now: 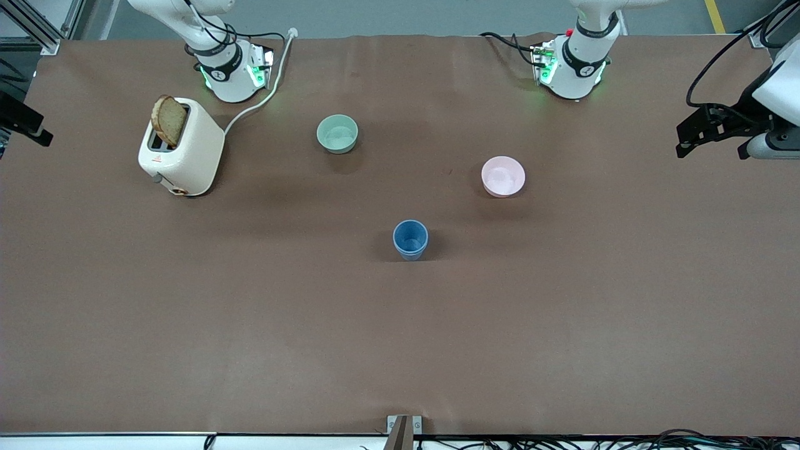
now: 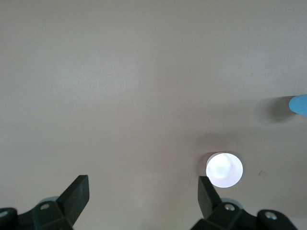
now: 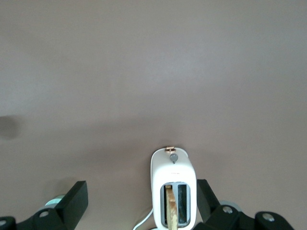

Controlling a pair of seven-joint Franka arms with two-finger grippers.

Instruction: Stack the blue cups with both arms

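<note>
Blue cups (image 1: 410, 239) — seemingly nested — both pincers (image 2: 142, 191) (image 3: 141, 196) open, high.

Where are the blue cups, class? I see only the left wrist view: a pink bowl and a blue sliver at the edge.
Observer: The front view shows one blue cup upright mid-table, nearer the front camera than the pink bowl. I cannot tell whether a second cup sits inside it.
Operator: My left hand is open over the table near that bowl. What else is on the table?
Observer: A mint-green bowl, and toward the right arm's end a white toaster with a bread slice sticking out.
Operator: And the right hand?
Observer: The right hand is open and holds nothing, over the table near the toaster.
</note>
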